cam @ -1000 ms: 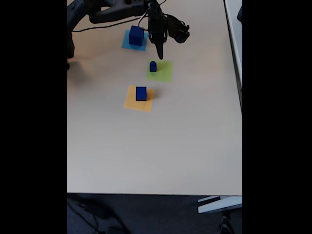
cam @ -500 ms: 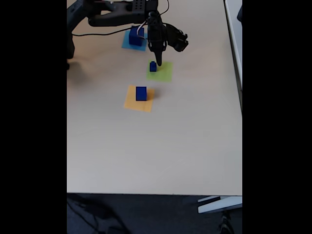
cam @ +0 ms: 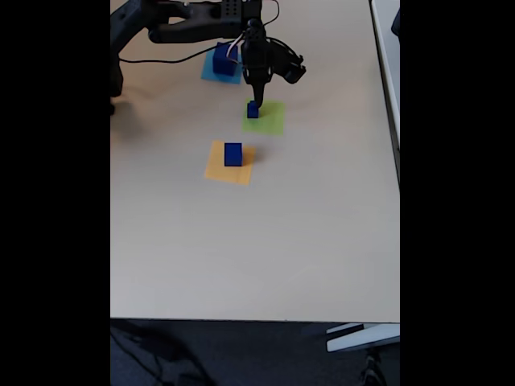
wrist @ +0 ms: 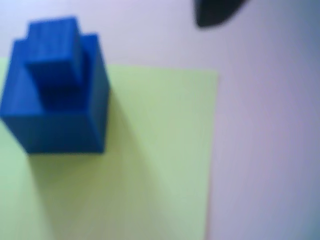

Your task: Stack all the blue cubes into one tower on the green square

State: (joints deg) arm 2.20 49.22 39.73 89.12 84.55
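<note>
On the pale tabletop (cam: 265,241) the green square (cam: 270,121) carries a two-cube tower (cam: 253,109) at its left edge in the fixed view, with the end effector (cam: 258,99) directly above it, its jaw opening impossible to tell.

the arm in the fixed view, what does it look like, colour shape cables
The arm is black all over, built of chunky, blocky segments. Its claw narrows to a slim dark point. A bulky black module sits beside the claw. A thin black cable trails across the table, and light-coloured wires loop near the wrist.
</note>
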